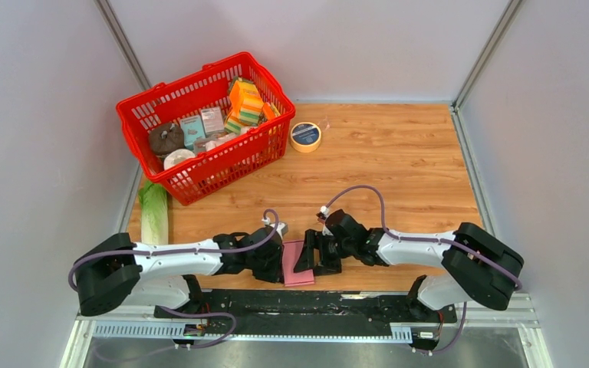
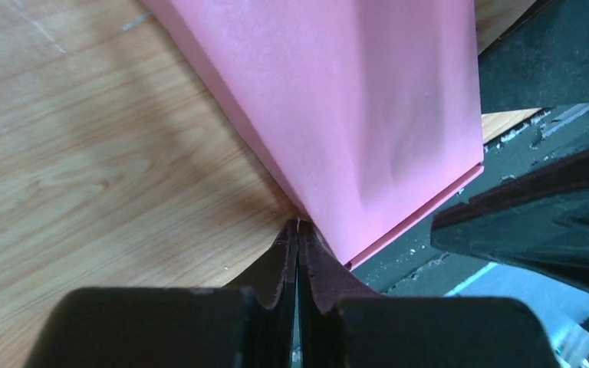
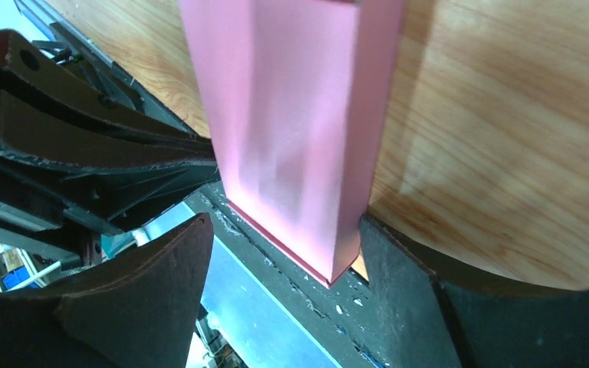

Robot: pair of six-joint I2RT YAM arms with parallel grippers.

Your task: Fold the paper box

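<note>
pink paper box (image 1: 297,277); red basket (image 1: 222,165); wood-grain table (image 1: 399,169)

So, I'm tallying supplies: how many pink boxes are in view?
1. The pink box lies at the table's near edge. The basket is crowded and might hide more.

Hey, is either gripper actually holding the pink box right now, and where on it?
No, neither is. The left gripper is shut with its tips at the pink box's long edge; the right gripper straddles its end, open.
</note>
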